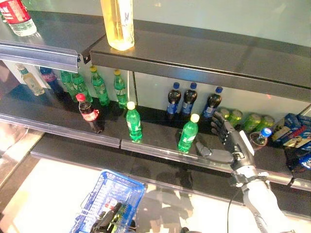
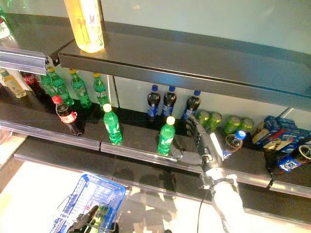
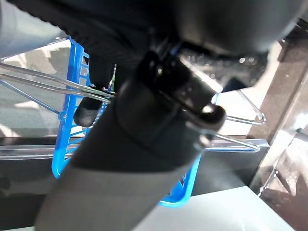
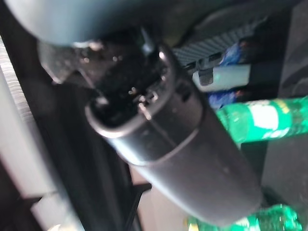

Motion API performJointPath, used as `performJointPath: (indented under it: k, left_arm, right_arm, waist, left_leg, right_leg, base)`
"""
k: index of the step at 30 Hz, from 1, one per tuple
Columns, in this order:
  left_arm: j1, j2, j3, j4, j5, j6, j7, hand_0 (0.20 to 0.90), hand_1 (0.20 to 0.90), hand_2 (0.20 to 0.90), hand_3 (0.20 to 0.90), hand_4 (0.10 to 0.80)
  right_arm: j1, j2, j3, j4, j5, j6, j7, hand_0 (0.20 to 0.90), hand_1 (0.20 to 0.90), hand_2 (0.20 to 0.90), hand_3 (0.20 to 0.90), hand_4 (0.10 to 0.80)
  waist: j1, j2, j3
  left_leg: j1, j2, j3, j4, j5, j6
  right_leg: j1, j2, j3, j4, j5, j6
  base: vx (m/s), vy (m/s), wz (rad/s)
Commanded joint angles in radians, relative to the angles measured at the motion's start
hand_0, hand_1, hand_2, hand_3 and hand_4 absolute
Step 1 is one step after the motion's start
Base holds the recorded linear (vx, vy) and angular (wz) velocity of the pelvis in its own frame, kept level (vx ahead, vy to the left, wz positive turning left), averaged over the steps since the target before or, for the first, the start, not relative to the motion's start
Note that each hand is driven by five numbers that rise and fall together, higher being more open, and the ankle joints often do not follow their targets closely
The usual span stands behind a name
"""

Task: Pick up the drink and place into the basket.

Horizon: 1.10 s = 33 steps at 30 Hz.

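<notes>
Shop shelving fills my view, dark tiers with metal front rails, drinks ranged along the middle shelf (image 1: 58, 116) so they face outward for picking. Far left sit a pale bottle and several green ones at the back; a red-capped cola bottle (image 1: 90, 113) stands nearer the rail. Below that, low in view, my left hand (image 1: 108, 216) has its fingers curled round the wire handle of the blue basket (image 1: 112, 190), holding it under the shelf edge, I judge, so a bottle has only a short drop. Next along, a green bottle (image 1: 133, 122) with a yellow cap, then a second one (image 1: 188, 133), which I take as the drink to fetch; it stands upright, untouched. Behind it, three dark blue-capped bottles (image 1: 189, 99). Just beside that second green bottle my right hand (image 1: 228, 142) rests over the shelf, fingers straight and spread, thumb reaching toward the bottle, gripping nothing. Green cans (image 1: 243, 119) and blue packets (image 1: 294, 131) lie beyond
</notes>
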Motion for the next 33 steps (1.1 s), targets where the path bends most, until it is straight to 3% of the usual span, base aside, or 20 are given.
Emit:
performJointPath:
  k: [1, 7, 13, 20, 25, 33]
  left_arm:
    - [0.014, 0.02, -0.024, -0.116, 0.03, -0.105, -0.03, 0.3, 0.3, 0.3, 0.2, 0.1]
    - [0.027, 0.017, -0.04, -0.135, -0.011, -0.12, -0.035, 0.3, 0.3, 0.3, 0.2, 0.1]
    - [-0.012, 0.022, -0.103, -0.175, -0.048, -0.152, -0.044, 0.3, 0.3, 0.3, 0.2, 0.1]
    - [-0.115, 0.031, -0.179, -0.187, -0.107, -0.2, -0.051, 0.3, 0.3, 0.3, 0.2, 0.1]
    - [-0.138, 0.034, -0.194, -0.185, -0.119, -0.198, -0.07, 0.3, 0.3, 0.3, 0.2, 0.1]
    - [-0.177, 0.041, -0.189, -0.171, -0.133, -0.19, -0.083, 0.3, 0.3, 0.3, 0.2, 0.1]
  right_arm:
    - [-0.084, 0.021, -0.048, -0.094, -0.127, -0.127, -0.233, 0.9, 0.9, 0.9, 0.9, 0.8]
    - [-0.051, 0.002, -0.033, -0.095, -0.125, -0.108, -0.229, 0.9, 0.9, 0.9, 0.9, 0.8]
    - [-0.119, -0.011, 0.012, -0.057, -0.112, -0.113, -0.275, 0.9, 0.9, 0.9, 0.9, 0.8]
    - [-0.352, 0.037, 0.045, 0.032, -0.098, -0.097, -0.387, 0.9, 0.9, 0.9, 0.9, 0.8]
    - [-0.483, 0.055, 0.064, 0.042, -0.11, -0.06, -0.394, 0.9, 0.9, 0.9, 0.9, 0.8]
    - [-0.625, 0.1, 0.073, 0.082, -0.111, -0.002, -0.428, 0.9, 0.9, 0.9, 0.9, 0.8]
  waist:
    - [0.027, 0.019, 0.05]
    - [0.009, 0.031, 0.085]
    - [0.016, 0.036, 0.145]
    - [0.044, 0.054, 0.261]
    - [0.065, 0.074, 0.309]
    - [0.097, 0.071, 0.344]
  left_leg:
    - [-0.019, 0.052, -0.005, 0.13, -0.053, -0.005]
    - [-0.03, 0.045, 0.003, 0.137, -0.051, -0.003]
    - [-0.076, 0.038, -0.008, 0.166, -0.044, -0.007]
    - [-0.187, 0.01, -0.052, 0.22, -0.03, -0.001]
    - [-0.223, -0.012, -0.071, 0.227, -0.019, 0.006]
    - [-0.263, -0.027, -0.085, 0.236, -0.017, 0.014]
  right_leg:
    - [-0.1, -0.033, -0.013, 0.179, -0.012, -0.05]
    - [-0.124, -0.038, 0.005, 0.194, -0.015, -0.048]
    - [-0.163, -0.037, 0.003, 0.223, -0.016, -0.057]
    - [-0.268, -0.047, -0.009, 0.292, -0.012, -0.075]
    - [-0.3, -0.052, -0.012, 0.306, -0.007, -0.082]
    - [-0.323, -0.056, -0.029, 0.313, -0.003, -0.085]
  base:
    - [-0.018, 0.038, 0.05]
    - [-0.013, 0.047, -0.03]
    - [-0.075, 0.004, -0.01]
    - [-0.115, 0.008, 0.01]
    - [-0.046, 0.043, 0.06]
    - [-0.002, 0.005, 0.04]
